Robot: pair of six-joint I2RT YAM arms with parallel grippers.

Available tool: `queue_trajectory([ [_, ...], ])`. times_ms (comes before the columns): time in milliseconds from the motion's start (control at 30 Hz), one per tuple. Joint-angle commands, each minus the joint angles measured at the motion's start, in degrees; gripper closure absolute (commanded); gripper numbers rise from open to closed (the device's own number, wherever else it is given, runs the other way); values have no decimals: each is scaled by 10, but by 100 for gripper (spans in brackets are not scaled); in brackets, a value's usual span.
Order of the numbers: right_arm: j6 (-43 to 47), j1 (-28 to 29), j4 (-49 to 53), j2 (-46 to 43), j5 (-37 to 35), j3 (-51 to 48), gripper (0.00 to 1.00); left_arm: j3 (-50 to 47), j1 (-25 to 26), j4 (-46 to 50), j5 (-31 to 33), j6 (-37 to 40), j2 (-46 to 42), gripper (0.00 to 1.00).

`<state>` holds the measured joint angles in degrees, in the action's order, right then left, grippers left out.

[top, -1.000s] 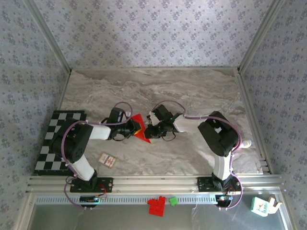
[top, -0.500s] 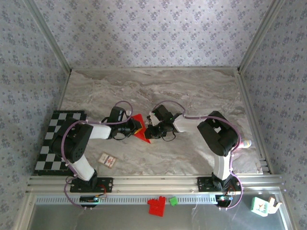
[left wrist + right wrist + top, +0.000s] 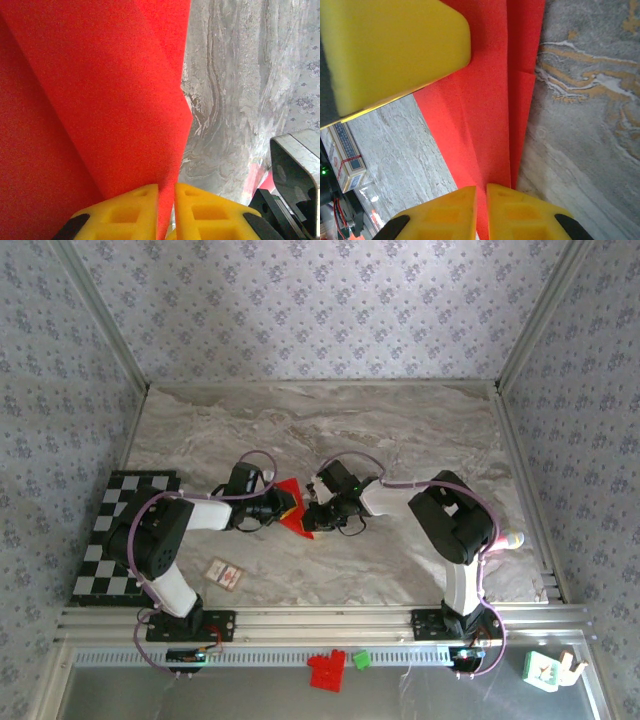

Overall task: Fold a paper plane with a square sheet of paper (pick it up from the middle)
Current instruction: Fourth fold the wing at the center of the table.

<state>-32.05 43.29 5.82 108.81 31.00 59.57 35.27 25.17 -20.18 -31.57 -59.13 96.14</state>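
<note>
Holding the folded paper (image 3: pixel 110 100) from both sides, near mid-surface (image 3: pixel 400 430).

Pinches one edge of the paper in the left end effector (image 3: pixel 166 192), yellow jaws set nearly together with only the paper's thickness between them. Clamps the opposite, creased side the same way in the right end effector (image 3: pixel 481 192), jaws just as narrow. Shows layered folds and a long straight crease running down into the right-hand grip. Seen from above as a pointed red shape between the two facing wrists, slightly left of the middle. Elsewhere: a small white card (image 3: pixel 224 573) near the left arm's base, a checkered mat (image 3: pixel 120 530) at the left edge, a red block (image 3: pixel 325 671) and a green block (image 3: pixel 361 660) below the front rail, all well apart from the paper.
</note>
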Motion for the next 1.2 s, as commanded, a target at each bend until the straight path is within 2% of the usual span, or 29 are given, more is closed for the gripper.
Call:
queue_trajectory([
  [0, 10, 0, 31, 13, -6, 10, 86, 16, -5, 3, -6, 12, 0, 83],
  [300, 16, -2, 37, 8, -9, 7, 86, 3, -25, 10, 0, 15, -52, 81],
  [733, 17, -4, 39, 7, -7, 12, 86, 12, -12, -21, -32, 18, -16, 82],
  [1167, 19, -3, 44, 3, -7, 11, 85, 27, -10, -2, -15, 24, 15, 83],
])
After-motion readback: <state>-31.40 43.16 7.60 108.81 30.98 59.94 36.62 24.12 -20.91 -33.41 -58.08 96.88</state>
